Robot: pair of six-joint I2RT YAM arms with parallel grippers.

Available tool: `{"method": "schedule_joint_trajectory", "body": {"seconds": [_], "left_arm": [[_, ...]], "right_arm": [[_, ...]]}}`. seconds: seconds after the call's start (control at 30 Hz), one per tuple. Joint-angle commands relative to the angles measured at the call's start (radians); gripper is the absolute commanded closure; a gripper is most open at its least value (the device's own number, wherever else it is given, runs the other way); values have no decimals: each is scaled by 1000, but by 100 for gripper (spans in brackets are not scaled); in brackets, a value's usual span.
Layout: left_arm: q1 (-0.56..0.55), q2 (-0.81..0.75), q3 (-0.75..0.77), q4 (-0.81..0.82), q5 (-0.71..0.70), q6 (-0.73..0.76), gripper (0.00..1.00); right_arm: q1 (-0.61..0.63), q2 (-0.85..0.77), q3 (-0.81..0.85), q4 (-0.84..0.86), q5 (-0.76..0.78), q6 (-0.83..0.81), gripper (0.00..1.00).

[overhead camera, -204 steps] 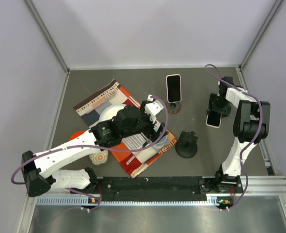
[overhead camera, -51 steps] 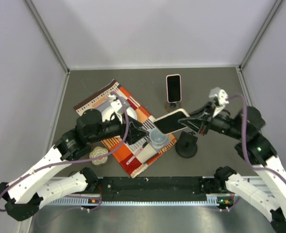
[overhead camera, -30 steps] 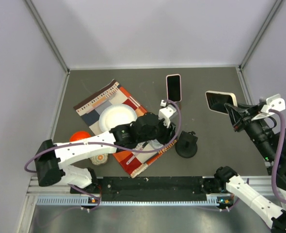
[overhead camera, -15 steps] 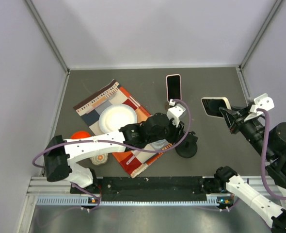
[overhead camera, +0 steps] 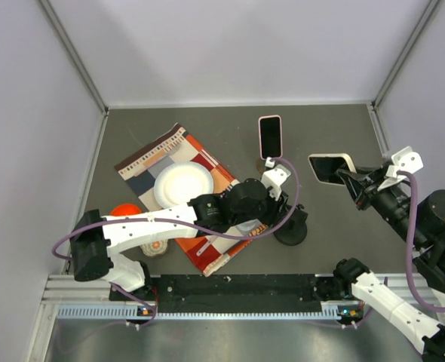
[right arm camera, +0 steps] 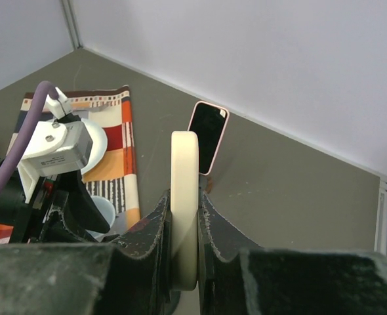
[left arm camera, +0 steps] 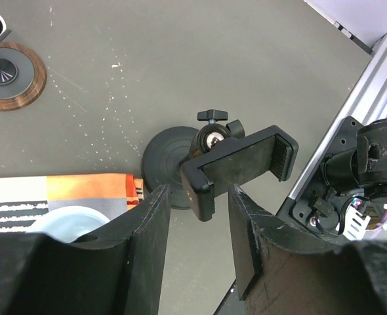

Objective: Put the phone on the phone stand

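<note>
Phone: a cream-cased phone is held in the air over the right side of the table, well apart from the stand; the right wrist camera sees it edge-on.
Right claw: the right claw is closed on the phone, one finger pressed to each flat face.
Stand: the black stand sits on the bare table just beside the near right corner of the cloth. It has a round base, a ball joint with a small knob, and a wide clamp that holds nothing.
Left claw: the left claw is partly open with nothing in its grasp. Its two fingers hang one to each side of the clamp's near end; whether they touch it cannot be told.
Second phone: a pink-cased phone stands propped upright on a round wooden disc toward the back of the table.
On the cloth: a white plate lies on the striped cloth, and a pale blue cup sits under the left arm.
Near left: an orange ball rests at the cloth's near left edge.
</note>
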Motion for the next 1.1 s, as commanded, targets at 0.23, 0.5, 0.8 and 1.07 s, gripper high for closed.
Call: {"method": "schedule_joint_trajectory", "body": {"seconds": [0.23,0.5,0.8,1.07], "left_arm": [[-10,9,31,22,-8,-3,63],[-11,12,35,20,-9,8,59],[-11,9,18,37,10,17,75],[-11,20,26,22,-3,37,70]], "right_arm": [[6,30,64,21,-51,-13,100],[7,41,73,13,-86,-17,100],[7,45,98,-50,-97,0,100],[7,19,126,-99,-90,21,100]]}}
